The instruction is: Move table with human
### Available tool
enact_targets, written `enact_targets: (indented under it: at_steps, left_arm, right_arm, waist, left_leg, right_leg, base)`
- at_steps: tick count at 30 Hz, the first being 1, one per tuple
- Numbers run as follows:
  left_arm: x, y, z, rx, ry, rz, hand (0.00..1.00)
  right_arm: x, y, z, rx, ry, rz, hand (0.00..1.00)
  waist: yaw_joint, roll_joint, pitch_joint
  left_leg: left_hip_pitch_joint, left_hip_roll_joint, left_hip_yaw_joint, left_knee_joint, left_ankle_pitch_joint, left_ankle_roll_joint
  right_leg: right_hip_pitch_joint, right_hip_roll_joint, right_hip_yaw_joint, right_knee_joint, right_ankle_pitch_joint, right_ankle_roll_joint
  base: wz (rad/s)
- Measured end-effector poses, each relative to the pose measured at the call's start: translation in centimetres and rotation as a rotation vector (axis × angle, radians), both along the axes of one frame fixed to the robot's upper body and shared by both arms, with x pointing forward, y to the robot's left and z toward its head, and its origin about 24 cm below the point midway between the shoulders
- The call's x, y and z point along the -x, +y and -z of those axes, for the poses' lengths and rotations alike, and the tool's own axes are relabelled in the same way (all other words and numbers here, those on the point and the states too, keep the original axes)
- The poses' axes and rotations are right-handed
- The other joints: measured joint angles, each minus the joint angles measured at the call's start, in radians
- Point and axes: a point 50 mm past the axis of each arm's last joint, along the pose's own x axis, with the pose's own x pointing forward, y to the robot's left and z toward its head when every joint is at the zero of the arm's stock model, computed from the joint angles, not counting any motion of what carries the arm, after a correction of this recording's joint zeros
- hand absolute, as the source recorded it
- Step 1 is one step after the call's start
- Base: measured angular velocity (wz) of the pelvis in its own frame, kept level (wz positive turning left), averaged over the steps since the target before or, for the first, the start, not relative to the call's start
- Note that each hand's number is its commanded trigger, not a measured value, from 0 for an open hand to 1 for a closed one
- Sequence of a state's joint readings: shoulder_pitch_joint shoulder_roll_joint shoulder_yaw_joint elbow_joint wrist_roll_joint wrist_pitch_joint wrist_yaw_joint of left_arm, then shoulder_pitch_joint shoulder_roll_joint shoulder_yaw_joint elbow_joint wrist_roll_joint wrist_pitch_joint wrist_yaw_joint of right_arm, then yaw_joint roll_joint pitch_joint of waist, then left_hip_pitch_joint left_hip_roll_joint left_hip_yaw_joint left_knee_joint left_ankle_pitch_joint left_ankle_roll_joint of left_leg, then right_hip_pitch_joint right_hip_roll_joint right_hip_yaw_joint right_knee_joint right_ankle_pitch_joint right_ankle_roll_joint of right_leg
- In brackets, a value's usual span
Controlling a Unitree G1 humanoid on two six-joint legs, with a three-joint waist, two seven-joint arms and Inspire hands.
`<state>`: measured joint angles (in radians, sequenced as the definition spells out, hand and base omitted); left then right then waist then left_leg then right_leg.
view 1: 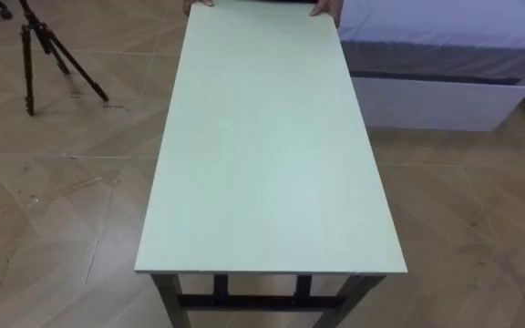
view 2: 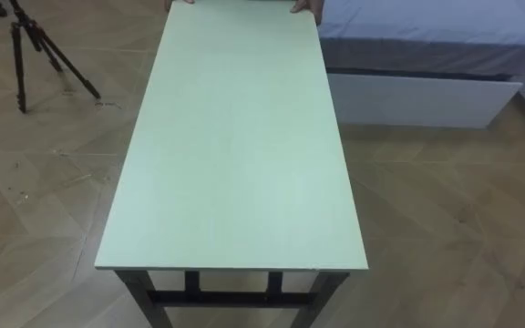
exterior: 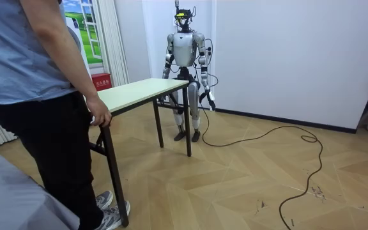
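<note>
Cut off at the top of the eye views: person's hands (view 1: 326,11) on the far short edge of the table (view 1: 262,146), plus a tripod (view 1: 39,50) and a bed (view 1: 436,64). Seen very small in the room view: left hand (exterior: 211,102) hanging low near the table's robot-side end and apart from it, open or closed impossible to tell; right hand hidden behind that end's corner, likewise impossible to tell. Table standing on the floor (view 1: 44,210) between robot and person.
</note>
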<state>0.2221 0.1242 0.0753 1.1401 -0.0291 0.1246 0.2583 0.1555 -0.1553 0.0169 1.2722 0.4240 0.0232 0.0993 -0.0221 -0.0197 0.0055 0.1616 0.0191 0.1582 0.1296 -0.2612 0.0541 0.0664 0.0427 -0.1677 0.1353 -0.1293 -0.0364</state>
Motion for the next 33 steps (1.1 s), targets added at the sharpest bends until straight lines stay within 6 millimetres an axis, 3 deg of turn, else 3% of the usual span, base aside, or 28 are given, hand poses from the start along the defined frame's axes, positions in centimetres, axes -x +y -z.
enact_targets:
  at_steps: [12, 25, 33]
  left_arm:
    - [0.3, -0.3, 0.1, 0.042, 0.001, -0.058, 0.00]
    - [-0.5, -0.9, 0.3, 0.358, -0.190, -0.423, 0.00]
    - [-3.5, -2.4, -0.1, 0.567, -0.408, -0.524, 0.00]
  right_arm:
    - [0.0, 0.0, 0.0, -0.005, 0.000, 0.004, 0.00]
    - [-0.8, -0.5, -0.4, -0.078, -0.073, 0.018, 0.00]
    - [-0.6, -0.5, -0.8, -0.154, -0.146, 0.067, 0.00]
  waist:
    - [0.000, 0.000, -0.0004]
    - [-0.001, 0.011, -0.0017]
    - [0.003, 0.029, -0.0026]
  left_leg:
    - [-0.002, 0.000, -0.003, 0.000, 0.000, 0.000]
    - [-0.015, 0.000, -0.021, 0.008, 0.000, 0.000]
    - [-0.018, 0.000, -0.016, 0.015, 0.000, 0.000]
  right_leg:
    - [0.000, 0.000, -0.003, 0.000, 0.000, 0.000]
    - [-0.003, -0.005, -0.027, 0.000, 0.000, 0.000]
    - [-0.012, -0.006, -0.024, 0.014, 0.000, 0.000]
  base:
    - [0.00]
    - [0.04]
    - [-0.02]
